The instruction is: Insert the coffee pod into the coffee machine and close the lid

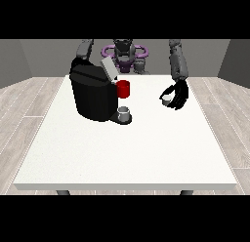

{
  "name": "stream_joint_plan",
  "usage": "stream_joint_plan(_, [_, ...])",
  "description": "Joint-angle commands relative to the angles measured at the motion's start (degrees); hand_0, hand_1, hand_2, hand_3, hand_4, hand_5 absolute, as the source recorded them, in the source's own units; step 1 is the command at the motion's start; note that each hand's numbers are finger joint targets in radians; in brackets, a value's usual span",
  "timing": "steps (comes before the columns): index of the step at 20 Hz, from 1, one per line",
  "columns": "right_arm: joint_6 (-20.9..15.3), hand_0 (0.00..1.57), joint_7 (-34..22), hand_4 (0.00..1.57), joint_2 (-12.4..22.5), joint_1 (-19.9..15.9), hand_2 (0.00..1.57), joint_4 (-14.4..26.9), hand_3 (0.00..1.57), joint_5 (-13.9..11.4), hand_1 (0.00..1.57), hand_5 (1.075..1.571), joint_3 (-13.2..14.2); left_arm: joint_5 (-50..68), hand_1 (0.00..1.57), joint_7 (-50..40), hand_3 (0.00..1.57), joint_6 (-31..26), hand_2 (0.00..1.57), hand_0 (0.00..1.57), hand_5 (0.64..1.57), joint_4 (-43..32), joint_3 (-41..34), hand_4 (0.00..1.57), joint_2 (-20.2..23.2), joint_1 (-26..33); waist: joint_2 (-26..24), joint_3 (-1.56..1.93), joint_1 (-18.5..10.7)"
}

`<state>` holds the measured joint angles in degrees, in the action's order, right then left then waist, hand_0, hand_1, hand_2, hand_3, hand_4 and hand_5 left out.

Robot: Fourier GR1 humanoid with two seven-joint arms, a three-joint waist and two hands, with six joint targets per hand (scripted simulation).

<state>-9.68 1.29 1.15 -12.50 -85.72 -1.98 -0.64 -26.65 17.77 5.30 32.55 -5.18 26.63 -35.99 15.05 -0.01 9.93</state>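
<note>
Near the table's (146,158) right edge, robot hand (178,95) around coffee pod (167,100).

Light is even and soft, no visible src. White table (122,148) reads bright w/o glare or blown spots. No clear shadows under the coffee machine (93,92) or under the hand at the view's right (177,95). Far walls mid-grey and dimmer. Machine body so dark that its surface detail is lost.
</note>
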Motion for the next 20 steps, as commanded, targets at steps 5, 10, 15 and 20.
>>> stream_joint_plan(5, [0.62, 0.0, -0.06, 0.51, 0.06, 0.55, 0.0, 2.57, 0.0, 1.12, 0.0, 1.571, 0.91, -6.65, 0.9, -3.53, 0.78, 3.27, 1.01, 0.9, 1.571, -1.9, 4.17, 0.31, -1.84, -0.89, -3.19, 0.02, 0.0])
stream_joint_plan(10, [0.56, 0.0, -3.92, 0.49, 0.87, -4.35, 0.0, -1.95, 0.0, 3.09, 0.0, 1.571, 2.55, -6.23, 1.23, 3.84, 1.31, 5.73, 1.36, 1.23, 1.571, -4.47, 1.31, 0.47, 1.01, -3.6, 2.11, -0.04, 0.71])
stream_joint_plan(15, [1.58, 0.0, -0.43, 0.42, 1.0, 1.45, 0.0, 1.42, 0.0, 2.62, 0.0, 1.571, 2.31, -4.83, 1.48, 8.08, 1.41, -0.73, 1.47, 1.48, 1.571, -2.22, 1.42, 0.63, 1.82, -4.08, -3.16, 0.0, -0.34])
stream_joint_plan(20, [-1.18, 0.0, 2.43, 0.44, -1.08, 1.49, 0.0, 9.85, 0.0, 2.6, 0.0, 1.571, 3.1, -6.62, 1.32, 1.22, 1.35, -7.63, 1.38, 1.32, 1.571, 1.76, 5.06, 0.58, -1.19, -8.45, -8.41, 0.05, -2.93])
